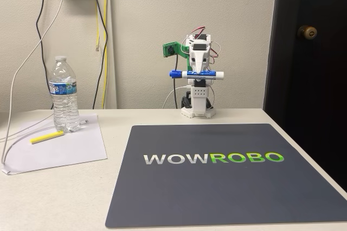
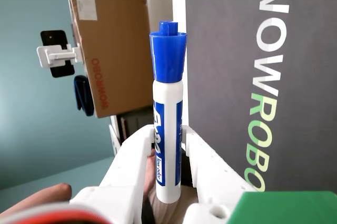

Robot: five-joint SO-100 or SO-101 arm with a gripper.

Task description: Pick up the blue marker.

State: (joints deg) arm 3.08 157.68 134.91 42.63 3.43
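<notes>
Wrist view: gripper (image 2: 167, 153) is closed on the blue marker (image 2: 168, 124), its two white fingers (image 2: 134, 155) pressing the white barrel from either side at the labelled lower half. Gap between the fingers equals the barrel width, no slack visible. Blue cap projects well beyond the fingertips; the blunt white end sits back between the fingers. Behind the marker lie the dark mat (image 2: 253, 77) with WOWROBO lettering and a brown cardboard box (image 2: 108, 45). Fixed view: arm (image 1: 198, 79) stands folded upright at the far edge of the worktop (image 1: 227, 116), against the wall. Gripper (image 1: 198, 74) carries the marker (image 1: 196, 74) horizontal, well above the worktop and clear of the mat (image 1: 227, 187); cap points to the left of this view. At the left of the worktop a water bottle (image 1: 64, 95) stands on a sheet of paper (image 1: 59, 147), with a yellow highlighter (image 1: 46, 137) lying just beside it, well apart from the arm.
</notes>
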